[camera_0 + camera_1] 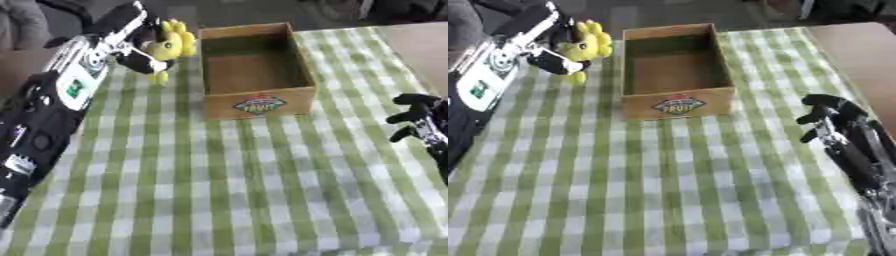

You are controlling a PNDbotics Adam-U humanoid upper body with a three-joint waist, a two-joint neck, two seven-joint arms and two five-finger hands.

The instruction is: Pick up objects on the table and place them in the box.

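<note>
Green-and-white checked cloth point(236, 190) covers pretty much the whole table and fills the near part of the view, with a strip of bare brown tabletop point(859, 55) showing past its far right edge. Next biggest is the robot's left arm point(52, 110), black with white panels and a green sticker, coming in up the left side toward the far left corner. Then there's the open wooden box with a fruit label on its near wall point(259, 104), sitting at the far middle of the cloth, nothing visible inside it. Over on the right, the right hand point(826, 117) hangs well above the cloth with its dark fingers spread open and nothing in them. Left hand point(140, 52) is up at the far left, fingers wrapped round a small yellow plush toy point(171, 42), which is held off the cloth just beside the box's left wall, not over the opening.
</note>
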